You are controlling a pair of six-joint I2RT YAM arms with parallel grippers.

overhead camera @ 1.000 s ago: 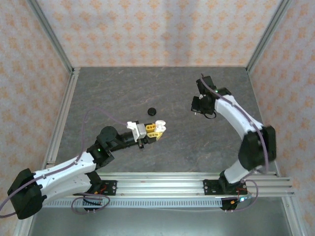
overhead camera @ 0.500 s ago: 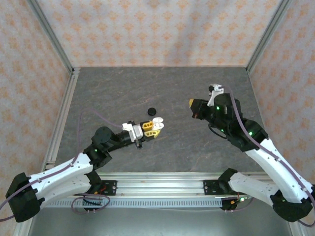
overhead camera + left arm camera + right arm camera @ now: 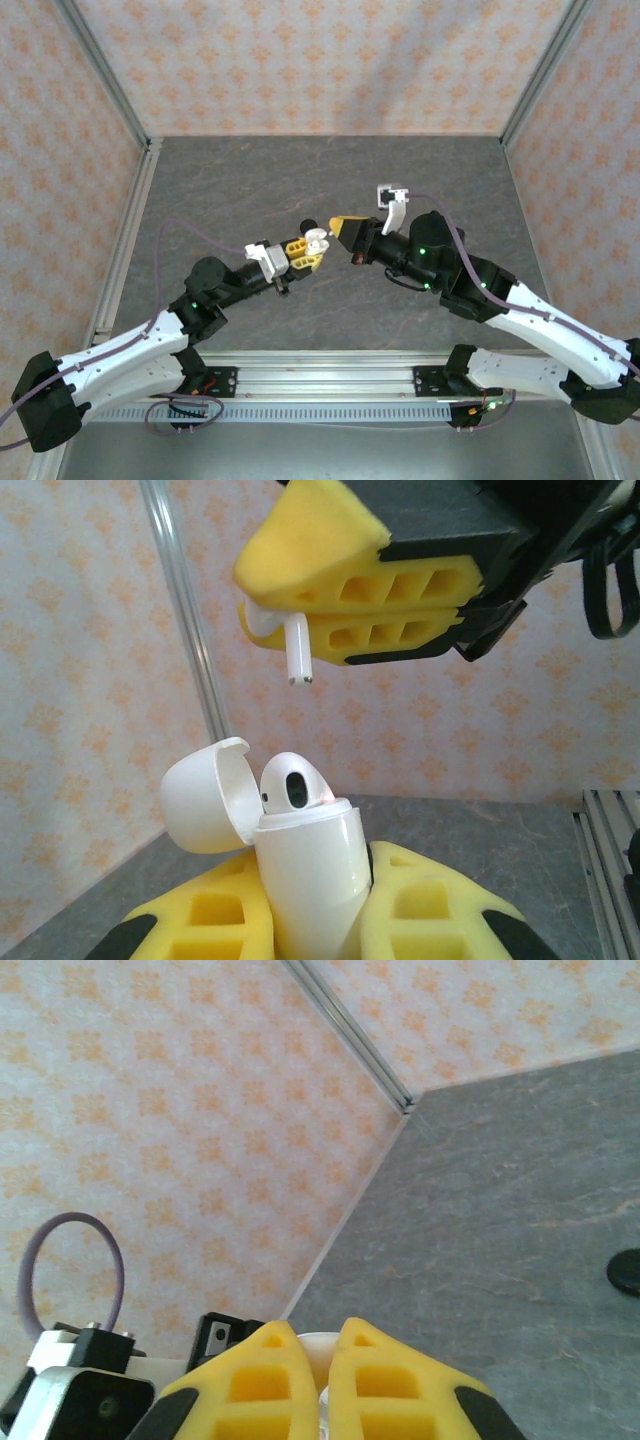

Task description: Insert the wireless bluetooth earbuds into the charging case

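Top external view: both arms meet over the middle of the table (image 3: 220,190), off its surface. The left gripper (image 3: 308,250) and right gripper (image 3: 343,227) point at each other, tips close but apart.

Left wrist view: the left gripper (image 3: 315,865) is clamped on the white case (image 3: 312,880), one yellow finger on each side. The case stands roughly upright, with its lid (image 3: 205,795) swung open to the left. One white earbud (image 3: 292,780) sits in the case, its head above the rim.

Same view: the right gripper (image 3: 252,598) hangs above the case, clenched on a second earbud (image 3: 297,652). The head is pinched between the yellow pads and the stem points down, above the open case and not touching it.

Right wrist view: the right gripper (image 3: 318,1335) has its fingers pressed nearly together. A bit of white shows in the slit; I cannot tell what it is. A black object (image 3: 626,1271) lies on the table at the right edge.
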